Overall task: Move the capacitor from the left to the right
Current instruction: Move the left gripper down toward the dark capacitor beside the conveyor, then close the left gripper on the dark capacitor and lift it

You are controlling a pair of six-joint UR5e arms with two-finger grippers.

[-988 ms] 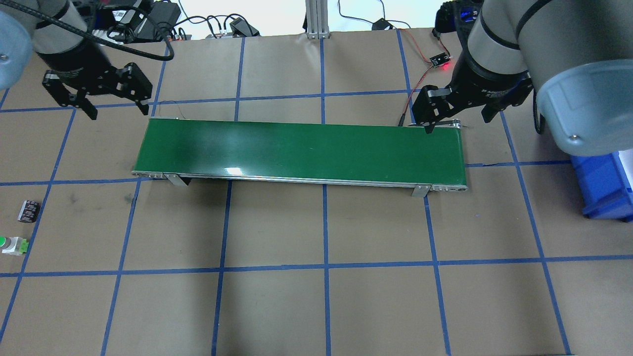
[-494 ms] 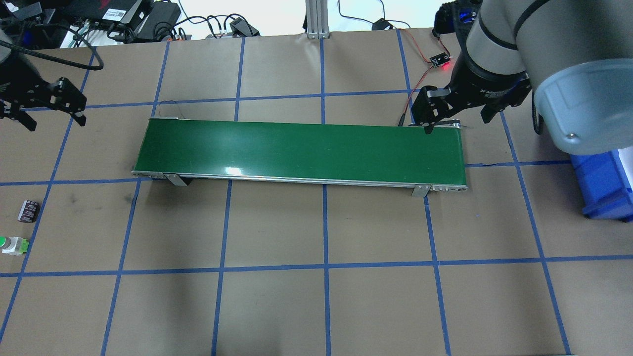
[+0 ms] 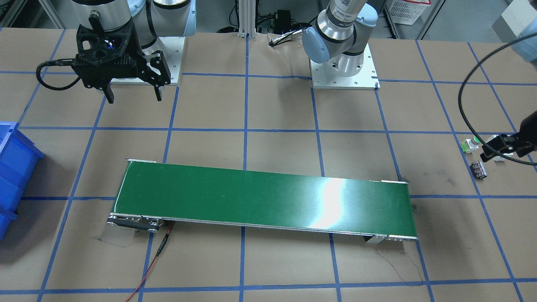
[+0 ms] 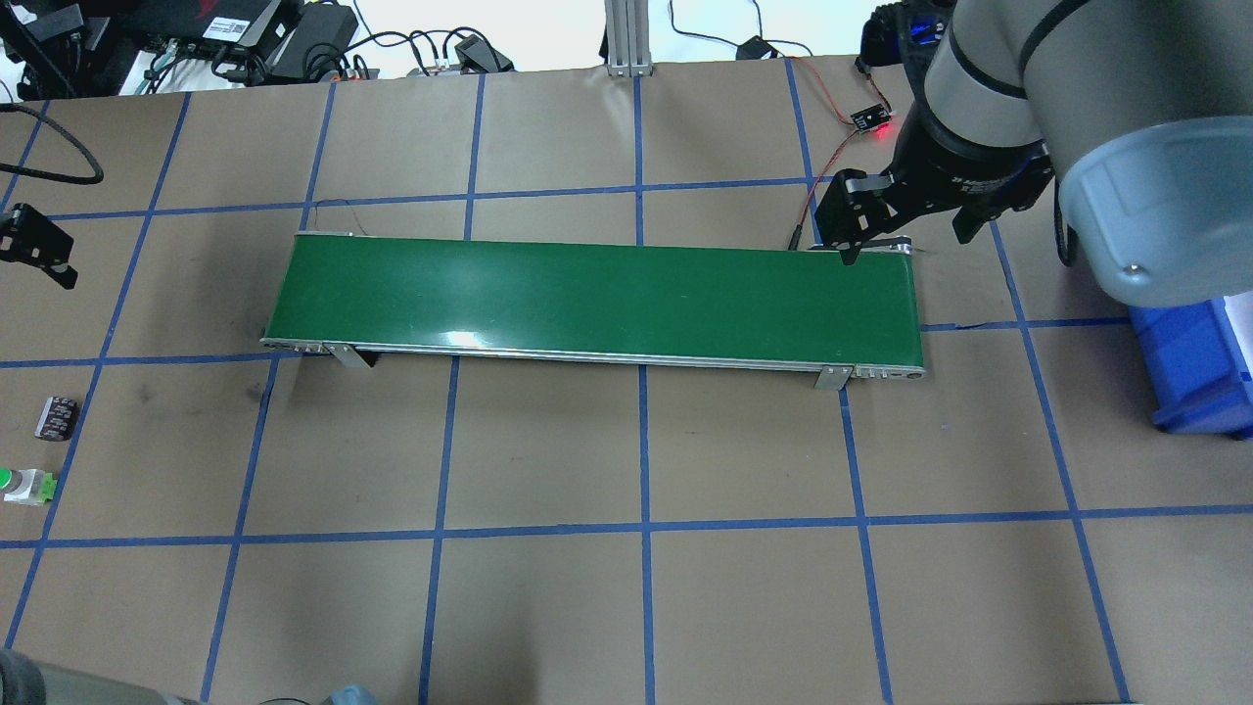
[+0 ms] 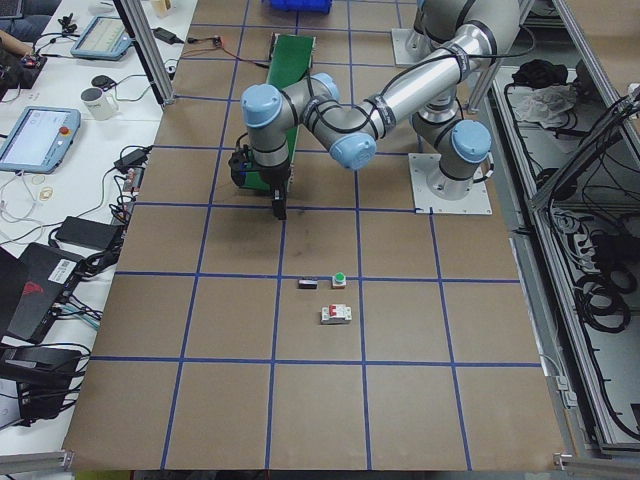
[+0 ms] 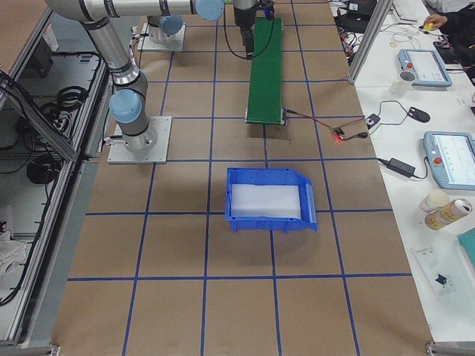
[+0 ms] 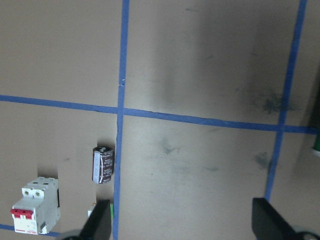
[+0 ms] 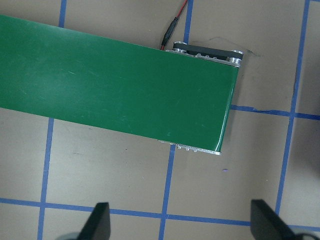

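Off the left end of the long green conveyor belt (image 4: pixel 597 299), the small black stubby capacitor with whitish stripes (image 7: pixel 103 164) is lying on its side on the brown paper-covered desk (image 4: pixel 548 607), a bit to the robot's side of the belt, untouched. Close by, further from the belt, sit a green-capped push button (image 4: pixel 24 485) and a white boxy breaker with red switches (image 7: pixel 35 212).

Left jaws hang over the desk off that same belt end, spread wide and empty. The capacitor is off toward 1 finger, not between the 2. Right jaws hover over the belt's right end, also spread, nothing in them.

I'd call this the approach for the pick. Next the left jaws need centring over the capacitor, straddling its body, then down and squeeze without bumping the breaker.
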